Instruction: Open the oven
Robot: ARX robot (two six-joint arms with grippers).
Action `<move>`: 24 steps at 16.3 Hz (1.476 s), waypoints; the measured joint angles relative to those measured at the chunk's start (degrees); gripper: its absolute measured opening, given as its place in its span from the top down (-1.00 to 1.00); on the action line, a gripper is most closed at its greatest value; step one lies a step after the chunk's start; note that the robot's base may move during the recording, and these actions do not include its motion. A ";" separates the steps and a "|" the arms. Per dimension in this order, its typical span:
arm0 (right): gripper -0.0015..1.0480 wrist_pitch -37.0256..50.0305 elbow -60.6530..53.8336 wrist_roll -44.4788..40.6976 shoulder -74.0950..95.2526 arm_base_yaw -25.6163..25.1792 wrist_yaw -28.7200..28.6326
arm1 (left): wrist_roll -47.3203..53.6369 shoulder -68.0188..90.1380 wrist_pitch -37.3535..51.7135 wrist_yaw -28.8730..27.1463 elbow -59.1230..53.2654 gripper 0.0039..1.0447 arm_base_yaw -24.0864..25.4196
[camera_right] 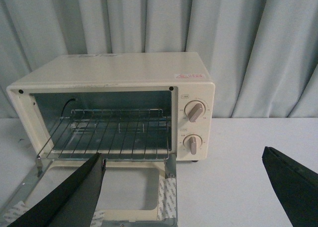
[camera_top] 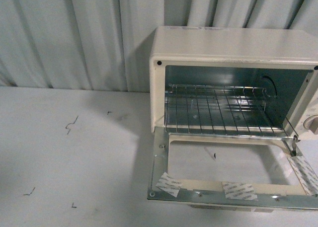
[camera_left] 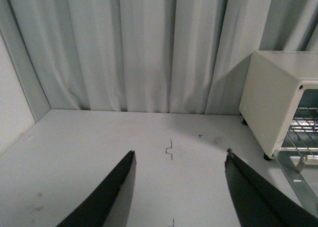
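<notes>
Cream-white boxy toaster oven (camera_top: 233, 43) stands on a pale grey-white tabletop (camera_top: 74, 152), toward the right of the front view, backed by pleated light grey curtains (camera_top: 74, 33). Its glass-windowed drop-down door (camera_top: 223, 187) lies folded flat on the table, showing the metal-lined cavity and a wire rack (camera_top: 218, 113) drawn partly forward. Patches of silvery tape (camera_top: 168, 184) sit on the door's frame. Small dark scribble marks (camera_top: 72, 124) dot the table to the left.

Only the right wrist view shows the two round beige knobs (camera_right: 194, 112) stacked on the panel beside the cavity, and a small pink label on the oven's top. The left wrist view alone shows the oven's plain side wall, its dark feet and the corner where curtain meets a side wall.

Neither arm appears in the front view. The left gripper (camera_left: 179, 160) has its dark fingers (camera_left: 107, 197) about half open over bare table, grasping nothing. The right gripper (camera_right: 184, 160) is spread wide and empty, above the lowered door; whether one finger (camera_right: 74, 197) touches it is hard to tell.
</notes>
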 joint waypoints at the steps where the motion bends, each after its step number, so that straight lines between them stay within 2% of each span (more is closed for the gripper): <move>1: -0.87 0.00 0.00 0.00 0.00 0.00 0.00 | 0.02 0.00 0.00 0.00 0.00 -0.37 0.00; 3: -0.87 0.00 0.00 0.00 0.00 0.00 0.00 | 0.02 0.00 0.00 -0.02 0.00 -0.82 0.00; 4: -0.87 0.00 0.00 0.00 0.00 0.00 0.00 | 0.04 0.00 0.00 0.00 0.00 -0.90 0.00; 24: -0.87 0.02 0.00 0.00 0.00 0.00 0.00 | 0.02 0.00 0.00 -0.02 0.00 -0.88 0.00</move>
